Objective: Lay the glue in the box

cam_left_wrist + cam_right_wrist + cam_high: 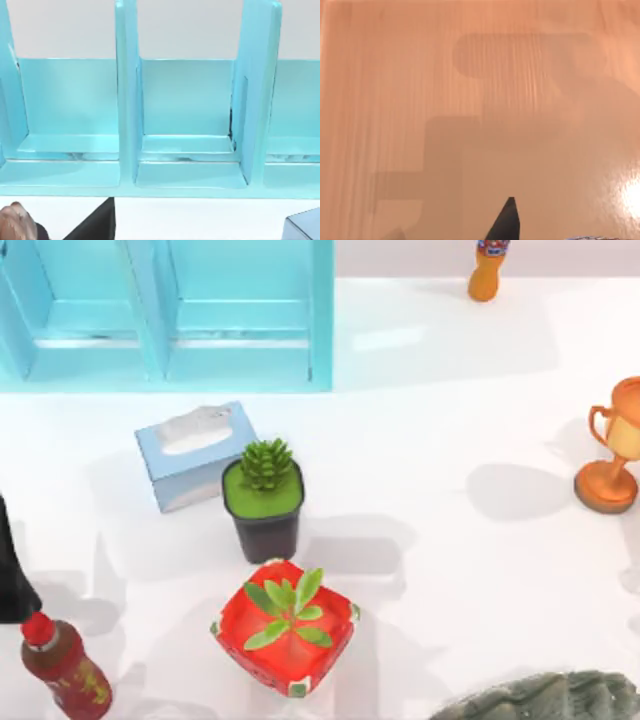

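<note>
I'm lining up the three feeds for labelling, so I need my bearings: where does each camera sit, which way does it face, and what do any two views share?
Top view: above the table, looking down on the blue box, tissue box, two potted plants, trophy and sauce bottle; a dark arm part at the left edge.
Left wrist view: on the left arm, facing the blue box's compartments; a dark gripper part at the bottom.
Right wrist view: on the right arm, facing an orange surface; one dark finger tip.
Shared: top and left wrist views both show the blue box.

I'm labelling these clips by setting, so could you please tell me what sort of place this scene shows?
Most likely a rendered tabletop test scene, not a lived-in room: a plain white table holds unrelated props, such as a tissue box, two potted plants and a trophy, beside a blue compartmented box.
</note>
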You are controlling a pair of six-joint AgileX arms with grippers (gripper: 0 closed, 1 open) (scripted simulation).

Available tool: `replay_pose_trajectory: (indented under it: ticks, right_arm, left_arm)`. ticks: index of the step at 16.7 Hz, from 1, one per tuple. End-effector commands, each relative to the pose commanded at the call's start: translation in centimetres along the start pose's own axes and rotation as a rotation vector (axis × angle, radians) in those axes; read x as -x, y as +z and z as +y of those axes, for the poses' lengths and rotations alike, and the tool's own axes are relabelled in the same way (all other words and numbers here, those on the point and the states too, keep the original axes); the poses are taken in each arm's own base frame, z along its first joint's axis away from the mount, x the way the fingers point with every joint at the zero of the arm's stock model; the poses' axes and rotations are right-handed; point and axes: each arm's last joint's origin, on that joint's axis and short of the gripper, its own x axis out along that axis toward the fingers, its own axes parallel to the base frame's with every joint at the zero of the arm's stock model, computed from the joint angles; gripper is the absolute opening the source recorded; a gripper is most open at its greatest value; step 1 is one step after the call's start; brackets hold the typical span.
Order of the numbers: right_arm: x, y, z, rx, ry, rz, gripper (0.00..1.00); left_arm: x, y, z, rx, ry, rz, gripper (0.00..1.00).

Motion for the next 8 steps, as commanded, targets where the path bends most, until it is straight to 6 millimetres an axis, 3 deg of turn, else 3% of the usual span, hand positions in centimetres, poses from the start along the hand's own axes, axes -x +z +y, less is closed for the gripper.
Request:
replay_pose_trajectory:
  ticks: [8]
  right_arm:
    - [0.0,0.0,0.0,0.0,0.0,0.0,0.6]
  left_arm:
    - [0.0,0.0,0.0,0.0,0.0,0.0,1.0]
